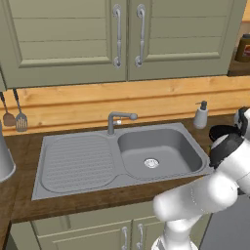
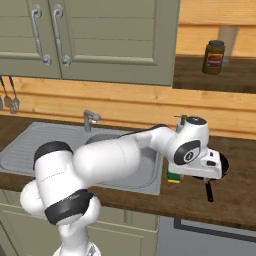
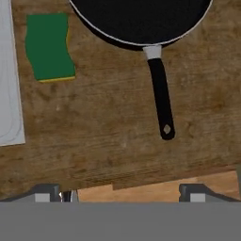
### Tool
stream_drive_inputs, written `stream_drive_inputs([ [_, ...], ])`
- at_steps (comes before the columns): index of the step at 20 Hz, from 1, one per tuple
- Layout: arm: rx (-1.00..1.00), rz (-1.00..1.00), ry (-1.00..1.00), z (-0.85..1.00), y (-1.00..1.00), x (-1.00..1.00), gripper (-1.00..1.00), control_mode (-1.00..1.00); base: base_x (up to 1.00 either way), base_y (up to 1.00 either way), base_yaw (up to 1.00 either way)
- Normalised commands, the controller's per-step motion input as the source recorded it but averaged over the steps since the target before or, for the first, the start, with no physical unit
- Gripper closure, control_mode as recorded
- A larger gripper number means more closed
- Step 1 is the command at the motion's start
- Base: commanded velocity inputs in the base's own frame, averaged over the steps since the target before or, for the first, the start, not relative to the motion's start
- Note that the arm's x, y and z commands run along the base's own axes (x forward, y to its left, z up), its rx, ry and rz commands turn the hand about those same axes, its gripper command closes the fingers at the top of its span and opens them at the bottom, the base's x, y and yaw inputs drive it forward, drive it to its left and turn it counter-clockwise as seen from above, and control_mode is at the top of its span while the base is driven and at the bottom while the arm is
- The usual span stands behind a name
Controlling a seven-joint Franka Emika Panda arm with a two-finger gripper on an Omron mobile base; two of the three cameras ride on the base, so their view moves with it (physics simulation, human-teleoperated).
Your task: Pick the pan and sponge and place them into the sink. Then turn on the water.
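In the hand view, the round black frying pan fills the top centre of the frame, its thin straight black handle running down toward the middle. The small green-topped yellow sponge lies flat in the upper left, close beside the pan and just beside the pale edge of the grey metal sink along the left border. Both rest on the dark brown wooden counter. The tool sits at the bottom of that frame with its two dark finger tips spread wide and nothing between them; it hangs above the counter's front edge, below the handle's end.

In the left base view, the sink takes the centre, with a ribbed drainboard to the left, a deep basin with a round drain to the right and a grey bent faucet behind. A white soap dispenser stands at the right.

In the right base view, the white arm reaches to the centre right, where the sponge shows beneath the wrist.
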Motion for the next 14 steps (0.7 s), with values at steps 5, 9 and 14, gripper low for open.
stream_drive_inputs([
  [5,0.01,0.00,0.07,-0.32,-0.52,0.19,-1.00,-1.00,0.00,0.00,0.00],
  [9,0.08,0.02,0.00,-0.28,-0.46,0.29,-1.00,-1.00,0.00,0.00,0.00],
  [14,0.11,0.06,0.00,-0.25,-0.48,0.30,-1.00,-1.00,0.00,0.00,0.00],
])
